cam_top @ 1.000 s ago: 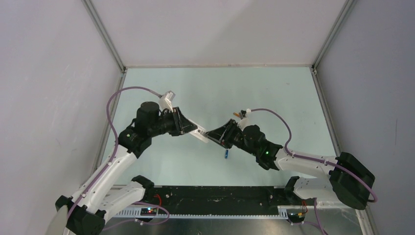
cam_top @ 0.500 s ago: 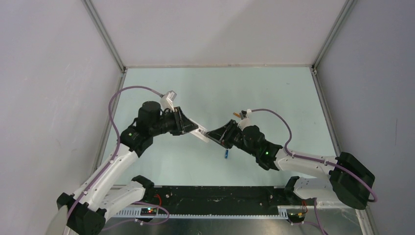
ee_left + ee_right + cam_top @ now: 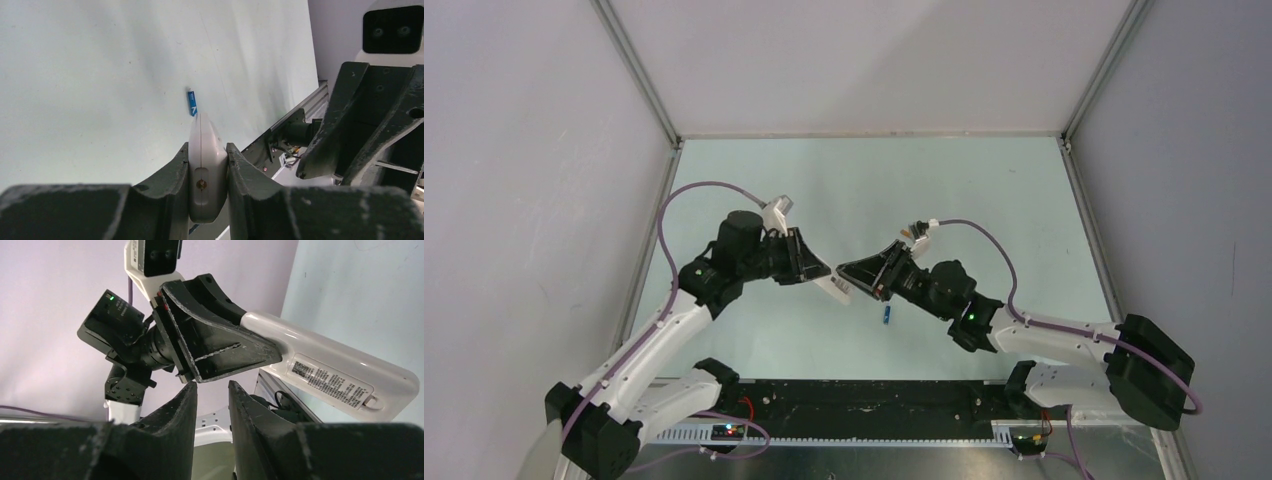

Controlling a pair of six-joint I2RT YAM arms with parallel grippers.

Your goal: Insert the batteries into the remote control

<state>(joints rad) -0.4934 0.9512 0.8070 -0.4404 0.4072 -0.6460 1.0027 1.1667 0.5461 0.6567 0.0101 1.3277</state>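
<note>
My left gripper (image 3: 817, 268) is shut on the white remote control (image 3: 836, 289) and holds it edge-on above the table. In the left wrist view the remote (image 3: 205, 165) is clamped between both fingers. In the right wrist view its labelled back (image 3: 340, 375) faces the camera. My right gripper (image 3: 852, 271) is open and empty, its tips just right of the remote, apart from it. The blue battery (image 3: 886, 316) lies on the table below the grippers and also shows in the left wrist view (image 3: 192, 103). The orange battery is partly hidden behind my right gripper.
The pale green table (image 3: 874, 180) is enclosed by grey walls at the left, back and right. A black rail (image 3: 864, 395) with the arm bases runs along the near edge.
My right gripper has risen off the remote's end, and is now apart from it. My left gripper has shifted slightly toward the near edge with the remote.
</note>
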